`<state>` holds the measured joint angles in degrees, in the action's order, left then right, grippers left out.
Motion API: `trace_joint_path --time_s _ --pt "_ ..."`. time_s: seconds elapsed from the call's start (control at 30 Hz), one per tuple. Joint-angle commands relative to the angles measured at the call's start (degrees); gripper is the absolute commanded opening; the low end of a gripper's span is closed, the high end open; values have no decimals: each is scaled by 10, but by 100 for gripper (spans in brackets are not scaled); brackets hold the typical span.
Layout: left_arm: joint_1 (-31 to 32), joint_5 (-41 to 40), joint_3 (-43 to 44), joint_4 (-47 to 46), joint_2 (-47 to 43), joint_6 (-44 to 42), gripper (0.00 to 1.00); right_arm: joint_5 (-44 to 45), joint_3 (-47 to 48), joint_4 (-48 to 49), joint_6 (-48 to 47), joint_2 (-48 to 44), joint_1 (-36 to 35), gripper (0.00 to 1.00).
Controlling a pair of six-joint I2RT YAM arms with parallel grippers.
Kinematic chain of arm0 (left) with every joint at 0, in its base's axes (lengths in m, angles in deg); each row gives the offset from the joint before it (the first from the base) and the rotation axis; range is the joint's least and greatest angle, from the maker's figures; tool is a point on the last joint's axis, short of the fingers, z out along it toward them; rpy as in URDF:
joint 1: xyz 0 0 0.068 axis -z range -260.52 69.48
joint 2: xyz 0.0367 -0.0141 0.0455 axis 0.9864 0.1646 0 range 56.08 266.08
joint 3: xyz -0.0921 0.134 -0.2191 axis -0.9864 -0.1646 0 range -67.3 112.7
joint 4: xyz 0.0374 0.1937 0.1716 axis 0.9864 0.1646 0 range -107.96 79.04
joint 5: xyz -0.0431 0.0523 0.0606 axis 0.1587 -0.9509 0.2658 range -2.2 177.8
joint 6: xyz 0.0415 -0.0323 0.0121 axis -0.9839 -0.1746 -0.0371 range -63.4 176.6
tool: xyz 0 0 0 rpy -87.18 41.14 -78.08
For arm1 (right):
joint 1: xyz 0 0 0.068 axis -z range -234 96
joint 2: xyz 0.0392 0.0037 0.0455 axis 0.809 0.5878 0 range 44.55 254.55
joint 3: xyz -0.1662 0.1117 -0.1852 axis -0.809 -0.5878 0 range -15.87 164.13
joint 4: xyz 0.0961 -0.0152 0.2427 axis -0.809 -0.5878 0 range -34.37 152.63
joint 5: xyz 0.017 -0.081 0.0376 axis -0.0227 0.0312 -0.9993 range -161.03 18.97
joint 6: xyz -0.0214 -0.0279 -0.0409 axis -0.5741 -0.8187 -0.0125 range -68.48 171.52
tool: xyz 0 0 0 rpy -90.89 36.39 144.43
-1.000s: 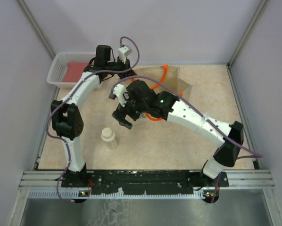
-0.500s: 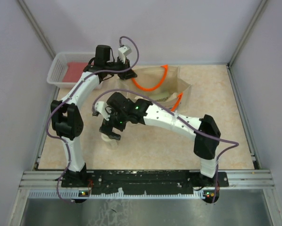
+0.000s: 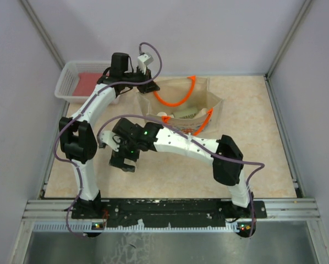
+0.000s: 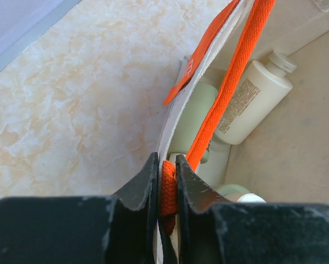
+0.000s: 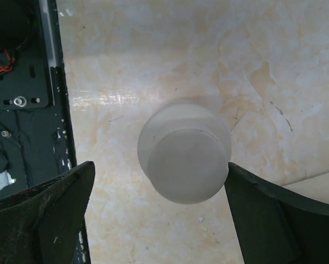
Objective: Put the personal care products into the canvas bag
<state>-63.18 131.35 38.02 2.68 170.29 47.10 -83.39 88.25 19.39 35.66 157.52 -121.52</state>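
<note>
The last bottle (image 5: pixel 184 154) stands upright on the tabletop (image 5: pixel 153 49), outside the canvas bag (image 3: pixel 215 105). Our right pincer (image 5: pixel 159 165) hangs right over it, spread wide, with one finger on each side and not touching. We think we should go straight down, keep the bottle in the middle, then squeeze softly so it does not tip. Our left pincer (image 4: pixel 165 168) pinches the orange handle (image 4: pixel 230 93) and holds the bag open. Inside lie other bottles (image 4: pixel 252 96).
</note>
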Motion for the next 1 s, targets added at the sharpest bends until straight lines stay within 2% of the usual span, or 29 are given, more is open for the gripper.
trace_joint_path --time_s 0.0,0.5,0.63,0.83,0.97 --pt "-9 6 12 -3 -21 -7 0 18 27 5 -13 24 -5 99" --pt "-9 3 16 1 -12 -11 0 45 -14 71 -6 49 -5 97" --pt "-9 5 16 -2 -10 -8 0 45 -28 86 -3 46 -5 81" --pt "-9 3 16 -3 -9 -7 0 54 -44 102 7 41 -5 33" --pt "-9 5 17 -2 -8 -7 0 74 -70 104 15 20 1 10"
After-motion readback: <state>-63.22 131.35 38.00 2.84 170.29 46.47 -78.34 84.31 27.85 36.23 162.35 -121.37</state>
